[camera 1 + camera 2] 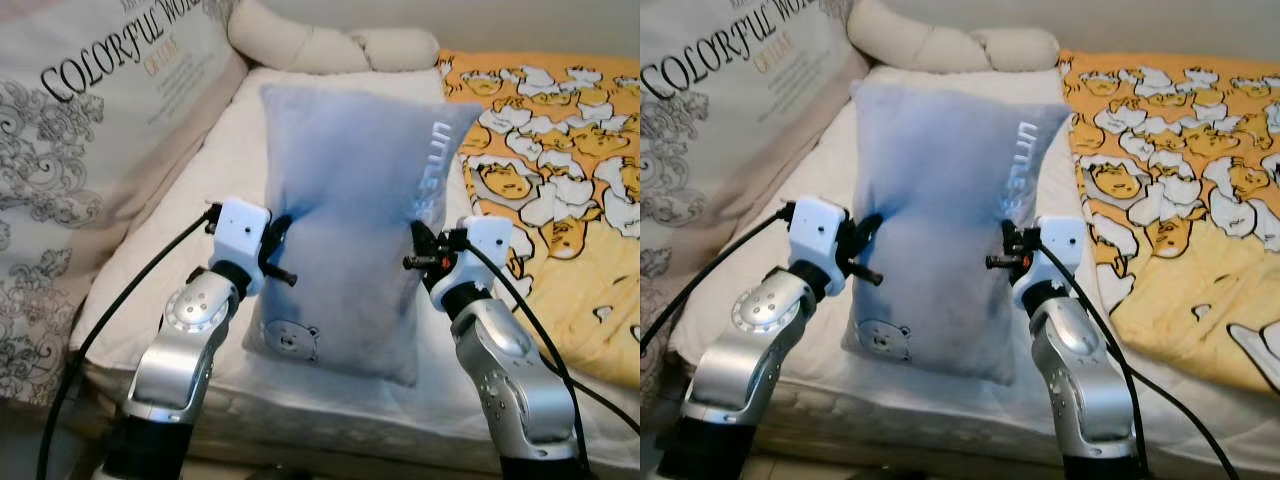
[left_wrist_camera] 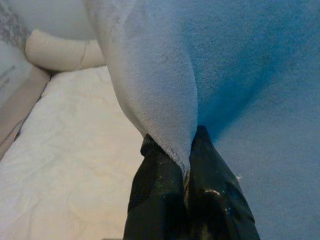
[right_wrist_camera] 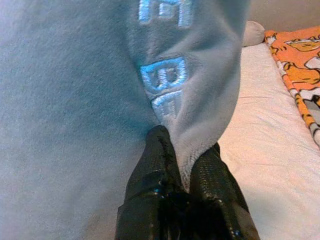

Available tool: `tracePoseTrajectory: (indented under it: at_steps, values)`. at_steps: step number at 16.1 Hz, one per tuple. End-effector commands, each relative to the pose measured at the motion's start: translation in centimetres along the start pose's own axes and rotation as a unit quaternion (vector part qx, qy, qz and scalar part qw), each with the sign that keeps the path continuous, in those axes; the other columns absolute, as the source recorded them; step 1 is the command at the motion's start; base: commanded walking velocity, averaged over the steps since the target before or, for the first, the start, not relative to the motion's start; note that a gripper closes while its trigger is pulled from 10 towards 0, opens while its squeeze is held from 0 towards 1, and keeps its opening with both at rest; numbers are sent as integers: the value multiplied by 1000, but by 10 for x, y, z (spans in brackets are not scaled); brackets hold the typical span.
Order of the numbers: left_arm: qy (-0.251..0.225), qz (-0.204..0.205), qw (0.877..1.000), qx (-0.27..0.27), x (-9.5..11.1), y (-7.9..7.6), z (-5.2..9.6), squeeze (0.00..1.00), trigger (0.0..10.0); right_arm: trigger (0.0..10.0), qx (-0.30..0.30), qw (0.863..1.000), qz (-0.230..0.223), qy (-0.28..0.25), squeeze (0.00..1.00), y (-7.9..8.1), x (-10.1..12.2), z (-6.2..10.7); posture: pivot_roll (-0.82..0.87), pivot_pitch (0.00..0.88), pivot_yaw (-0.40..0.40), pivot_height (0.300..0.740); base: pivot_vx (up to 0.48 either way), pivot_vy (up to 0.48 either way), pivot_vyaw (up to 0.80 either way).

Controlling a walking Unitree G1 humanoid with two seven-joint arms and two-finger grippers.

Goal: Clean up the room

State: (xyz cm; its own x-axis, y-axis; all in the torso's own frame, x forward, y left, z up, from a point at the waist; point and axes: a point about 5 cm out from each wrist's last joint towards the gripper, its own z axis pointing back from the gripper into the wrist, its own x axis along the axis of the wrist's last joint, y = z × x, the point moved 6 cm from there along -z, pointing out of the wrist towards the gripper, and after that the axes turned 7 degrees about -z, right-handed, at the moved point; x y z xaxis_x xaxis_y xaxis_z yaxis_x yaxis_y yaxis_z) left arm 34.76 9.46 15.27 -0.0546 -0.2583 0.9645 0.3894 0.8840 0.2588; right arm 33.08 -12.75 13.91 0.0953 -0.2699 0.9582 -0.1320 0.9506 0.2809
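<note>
Both claws are clamped on the blue pillow (image 1: 350,240), left claw (image 2: 186,167) pinching one side edge and right claw (image 3: 186,172) the other, holding it upright over the bed (image 1: 180,260), so placing it looks left to do, its resting spot unclear.

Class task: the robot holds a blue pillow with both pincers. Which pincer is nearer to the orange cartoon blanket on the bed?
Right. The right pincer pinches the blue pillow's edge on the side facing the orange blanket. The left pincer grips the opposite edge, with the pillow between it and the blanket.
</note>
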Motion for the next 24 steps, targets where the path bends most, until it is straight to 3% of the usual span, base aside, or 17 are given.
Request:
tracePoseTrajectory:
  at_steps: [1, 13, 19, 24]
  values:
    - [-7, -9, 1000, 18, 6, 11, 1, 0, 10000, 10000, -17, 1000, -2, 4, 0, -6, -1, 0, 1, 0, 80, 740, 0, 356, 0]
    - [4, -3, 1000, 26, 1, 13, 0, 0, 10000, 10000, -10, 1000, -9, 0, 0, -5, 3, -2, 5, 0, 72, 740, 0, 359, 0]
    - [5, 11, 999, 33, 2, 15, 1, 0, 10000, 10000, 19, 999, -14, 21, 0, 4, -3, -3, 13, 0, 61, 740, 0, 0, 0]
    - [6, 16, 999, 40, 1, 20, 4, 0, 10000, 10000, 37, 999, 18, 33, 0, 11, -7, -5, 23, 0, 54, 740, 97, 0, 320]
